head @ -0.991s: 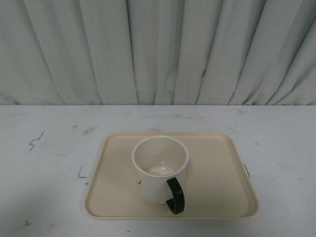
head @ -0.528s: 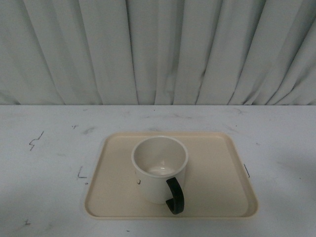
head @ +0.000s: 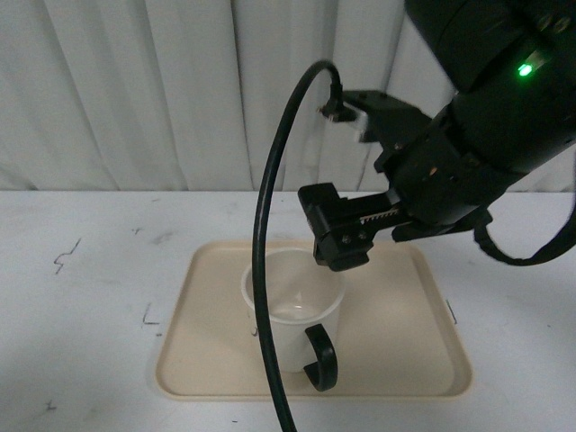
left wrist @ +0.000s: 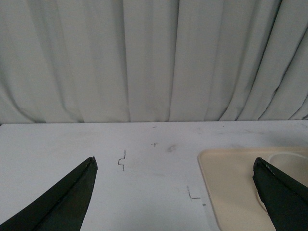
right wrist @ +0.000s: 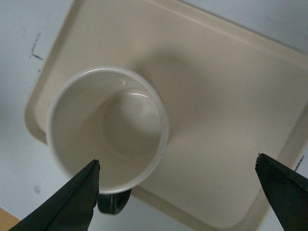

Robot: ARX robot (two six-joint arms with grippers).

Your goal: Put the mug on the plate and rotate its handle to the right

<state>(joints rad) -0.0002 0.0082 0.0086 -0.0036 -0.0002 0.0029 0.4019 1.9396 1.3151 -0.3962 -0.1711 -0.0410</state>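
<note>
Front view: a white table [head: 90,306] runs back to a pale curtain [head: 135,90], and the right arm [head: 468,135] fills the upper right, reaching in over the middle with a black cable [head: 261,270] looping down in front. On the table lies the plate [head: 396,333], and the mug [head: 292,310] stands upright on its near-left part, so the placing looks done. The handle [head: 321,357] points toward the robot and only slightly right, so the turn is, I judge, not finished.

The right wrist view looks straight down into the mug. The right gripper [right wrist: 176,160] is spread wide and holds nothing. The mug sits off toward one finger rather than centred between them, with the handle at the rim beside that finger.

The left gripper [left wrist: 174,162], also wide open and empty, hangs over bare table left of the plate, well apart from the mug. The right arm is the nearer one. To swing the handle right, it would likely need to shift until the mug is centred between its fingers.
</note>
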